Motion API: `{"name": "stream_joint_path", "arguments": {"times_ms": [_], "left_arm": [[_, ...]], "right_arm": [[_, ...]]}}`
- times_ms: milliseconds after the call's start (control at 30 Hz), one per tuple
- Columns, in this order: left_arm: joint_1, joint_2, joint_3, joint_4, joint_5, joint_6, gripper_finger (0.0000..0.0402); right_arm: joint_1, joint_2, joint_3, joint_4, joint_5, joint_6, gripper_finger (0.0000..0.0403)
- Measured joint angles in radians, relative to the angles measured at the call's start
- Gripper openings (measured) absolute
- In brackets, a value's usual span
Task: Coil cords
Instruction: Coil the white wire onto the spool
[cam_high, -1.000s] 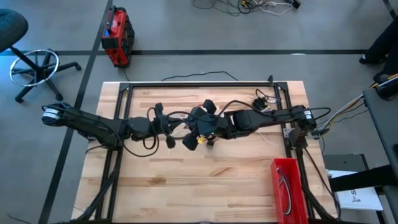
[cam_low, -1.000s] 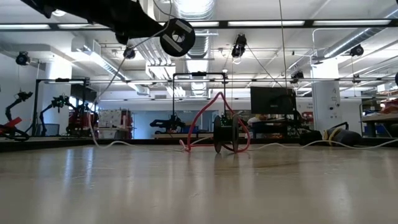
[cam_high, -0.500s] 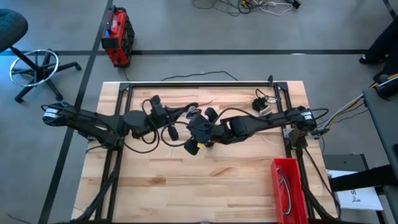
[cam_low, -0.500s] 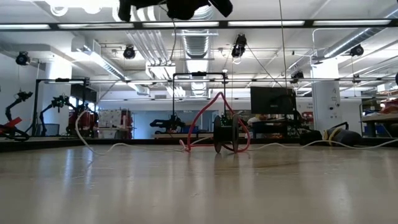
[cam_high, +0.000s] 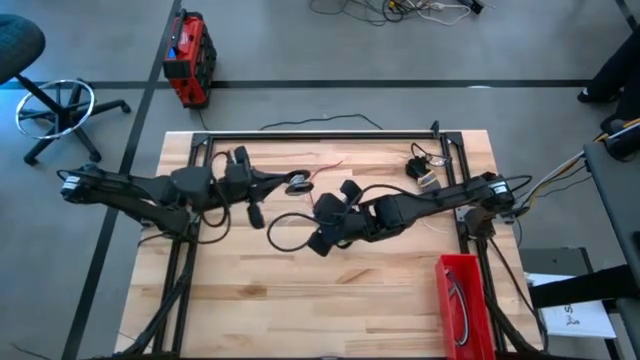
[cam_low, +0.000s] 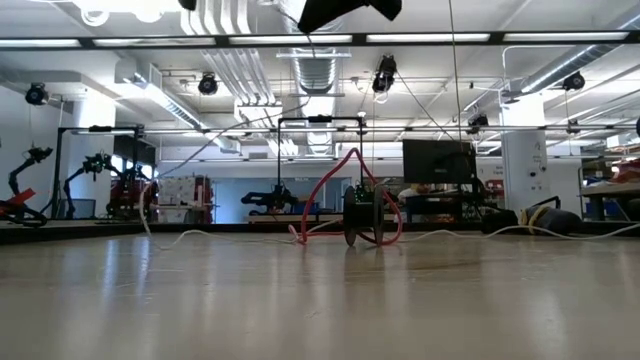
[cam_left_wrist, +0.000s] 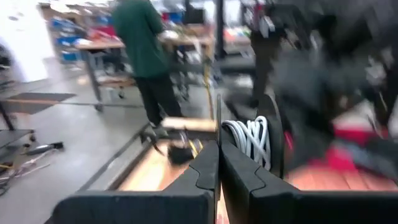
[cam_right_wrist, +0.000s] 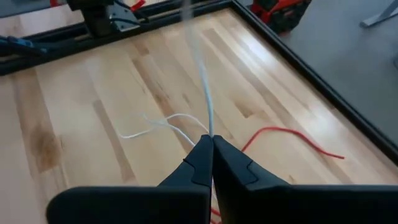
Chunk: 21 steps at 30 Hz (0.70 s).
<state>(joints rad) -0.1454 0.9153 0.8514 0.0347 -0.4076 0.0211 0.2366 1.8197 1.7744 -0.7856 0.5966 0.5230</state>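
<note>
The white cord (cam_right_wrist: 207, 118) rises taut from my right gripper (cam_right_wrist: 211, 138), which is shut on it above the table's middle (cam_high: 322, 210). More of it lies slack on the wood (cam_right_wrist: 155, 124). My left gripper (cam_left_wrist: 218, 144) is shut, high over the far left half (cam_high: 298, 183), with a black spool of white cord (cam_left_wrist: 218, 118) in its tips. A bundle of white loops (cam_left_wrist: 252, 140) shows in front of the blurred right arm. The red cord (cam_low: 345, 190) lies at the far side with a dark spool (cam_low: 362, 215). A black loop (cam_high: 285, 228) hangs beside the right gripper. My left gripper pinches the rim of the black spool between its two fingertips. My right gripper pinches the white cord (cam_right_wrist: 209, 132) at its fingertips, coming from above and slanting toward the far left corner. The cord runs taut up and away, clear of the table.
A red bin (cam_high: 462, 300) stands at the near right corner. A small dark plug with cords (cam_high: 422, 165) lies at the far right. The black frame rail (cam_high: 320, 135) runs along the far edge. A person (cam_left_wrist: 146, 56) stands beyond the table.
Both grippers have risen; in the low view they have gone nearly out of the picture's top. My left gripper has drawn back toward the table's far left, and my right gripper has shifted toward the near edge, so the two stand farther apart.
</note>
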Motion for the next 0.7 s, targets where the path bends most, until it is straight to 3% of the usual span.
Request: {"name": "stream_joint_path", "arguments": {"times_ms": [133, 333, 500, 700], "left_arm": [[0.0, -0.047, -0.054, -0.108, 0.099, 0.034, 0.0], [0.0, -0.058, -0.195, -0.074, 0.156, 0.145, 0.0], [0.006, -0.006, -0.303, 0.139, 0.058, 0.142, 0.0], [0.006, 0.118, -0.334, 0.334, 0.051, 0.139, 0.0]], "right_arm": [[0.003, -0.035, -0.001, -0.005, 0.006, -0.01, 0.0], [0.002, -0.057, -0.001, 0.034, -0.014, -0.022, 0.0], [0.001, -0.046, 0.0, 0.134, -0.108, -0.006, 0.0], [-0.008, -0.009, 0.0, 0.192, -0.125, 0.036, 0.0]]}}
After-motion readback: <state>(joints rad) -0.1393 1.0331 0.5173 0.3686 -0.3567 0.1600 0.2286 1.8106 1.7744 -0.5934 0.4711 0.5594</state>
